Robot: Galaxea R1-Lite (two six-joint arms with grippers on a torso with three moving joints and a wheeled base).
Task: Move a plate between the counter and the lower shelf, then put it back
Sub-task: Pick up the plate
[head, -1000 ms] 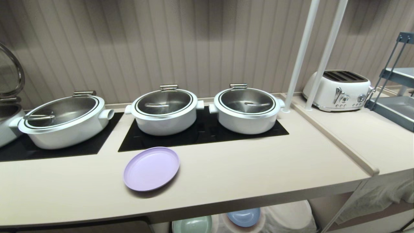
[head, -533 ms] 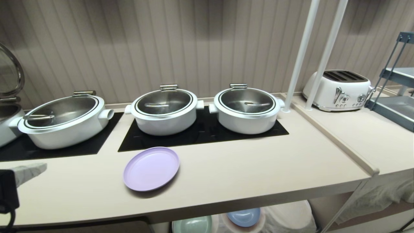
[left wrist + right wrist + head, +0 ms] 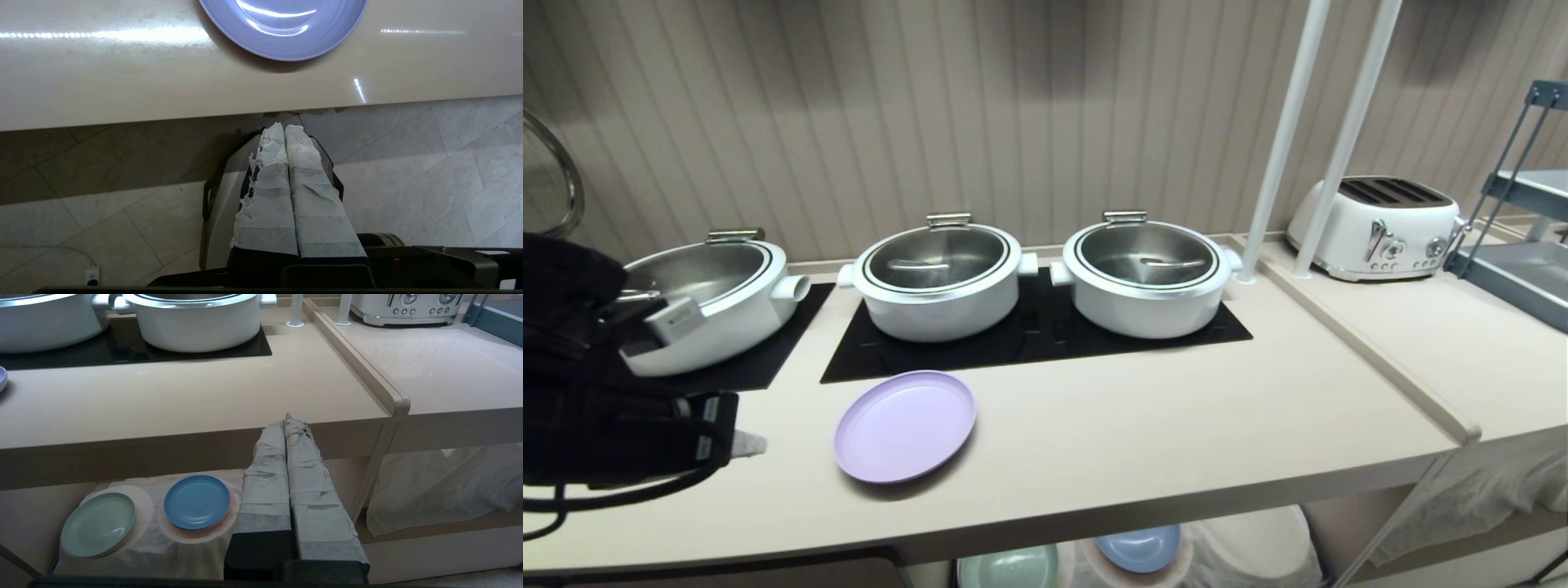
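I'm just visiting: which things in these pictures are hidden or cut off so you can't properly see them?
- Head view: the left arm covers part of the leftmost pot.
- Head view: the counter front edge hides most of the blue plate and green plate below.
- Left wrist view: the lilac plate is cut off by the picture's edge.
- Head view: the right claw is out of frame.

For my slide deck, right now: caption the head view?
Left tool nears lilac plate on counter, below three lidded pots.
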